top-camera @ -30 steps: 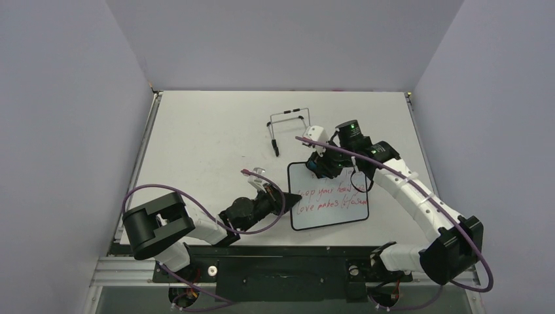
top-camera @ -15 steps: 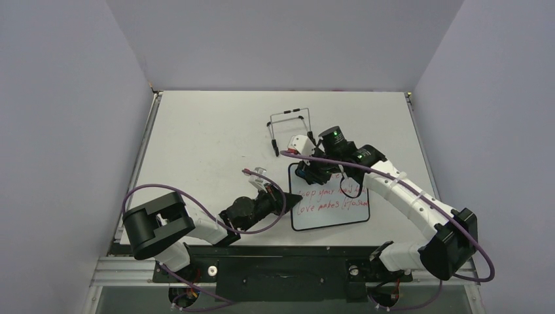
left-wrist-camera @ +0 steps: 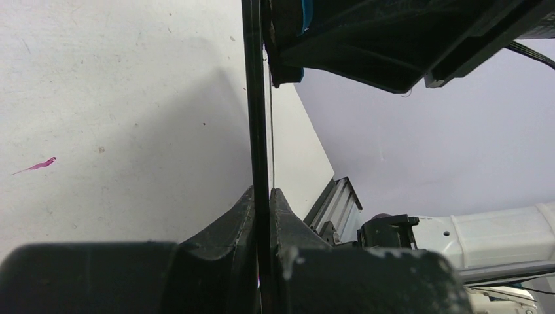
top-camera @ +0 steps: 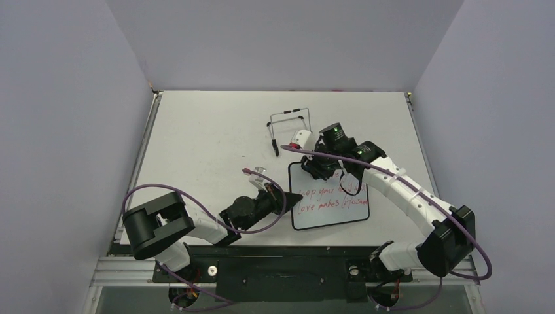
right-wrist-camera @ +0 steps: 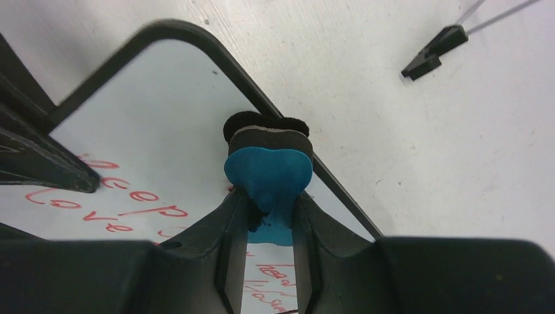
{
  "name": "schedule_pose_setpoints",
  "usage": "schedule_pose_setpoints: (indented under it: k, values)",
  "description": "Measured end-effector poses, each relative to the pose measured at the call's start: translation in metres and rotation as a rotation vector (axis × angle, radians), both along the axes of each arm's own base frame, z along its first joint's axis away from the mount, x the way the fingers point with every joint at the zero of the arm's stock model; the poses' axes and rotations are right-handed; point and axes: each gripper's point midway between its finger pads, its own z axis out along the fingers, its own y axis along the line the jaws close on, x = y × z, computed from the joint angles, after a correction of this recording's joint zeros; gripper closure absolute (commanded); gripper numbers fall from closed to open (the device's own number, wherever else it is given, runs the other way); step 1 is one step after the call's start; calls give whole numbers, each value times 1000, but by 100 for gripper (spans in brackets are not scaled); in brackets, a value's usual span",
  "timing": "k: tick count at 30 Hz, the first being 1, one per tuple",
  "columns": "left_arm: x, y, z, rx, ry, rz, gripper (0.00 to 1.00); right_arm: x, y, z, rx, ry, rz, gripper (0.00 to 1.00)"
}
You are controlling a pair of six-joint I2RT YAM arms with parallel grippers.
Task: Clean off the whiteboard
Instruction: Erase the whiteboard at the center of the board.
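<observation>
The whiteboard (top-camera: 329,215) is held up above the table with three lines of red handwriting on it. My left gripper (top-camera: 294,197) is shut on its left edge; in the left wrist view the black frame (left-wrist-camera: 254,98) runs up from between the closed fingers (left-wrist-camera: 262,193). My right gripper (top-camera: 315,167) is shut on a small blue eraser (right-wrist-camera: 268,171). The eraser's black felt presses on the whiteboard (right-wrist-camera: 163,124) by its frame, near the upper left corner, just above the writing.
A silver wire stand (top-camera: 288,127) lies on the table just behind the board; one of its capped ends (right-wrist-camera: 434,50) shows close to the eraser. Purple cables loop over both arms. Grey walls close in the table on three sides.
My right gripper has slid the eraser leftward along the top of the board, toward its upper left corner. The left gripper and the board have stayed put.
</observation>
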Motion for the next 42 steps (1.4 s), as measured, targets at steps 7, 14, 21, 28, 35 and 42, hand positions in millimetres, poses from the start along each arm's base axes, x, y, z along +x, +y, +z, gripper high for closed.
schedule_pose_setpoints:
  k: [7, 14, 21, 28, 35, 42]
  values:
    - [2, 1, -4, 13, 9, 11, 100, -24, 27, -5, -45, -22, 182, 100]
    - [1, 0, -3, 12, 3, 3, 100, -19, -6, -13, -34, -5, 82, 100]
    - [1, -1, -1, 7, 4, 0, 100, -16, 5, -7, -49, -19, 110, 100]
    - [1, -1, -3, 17, -1, -1, 100, -44, 16, -15, -51, 7, 264, 100]
    - [1, -1, -2, 19, -9, -2, 100, -22, 5, -9, -31, -31, 112, 100]
    - [2, 0, -4, 29, -3, 7, 100, -29, 24, -6, -42, -51, 210, 100]
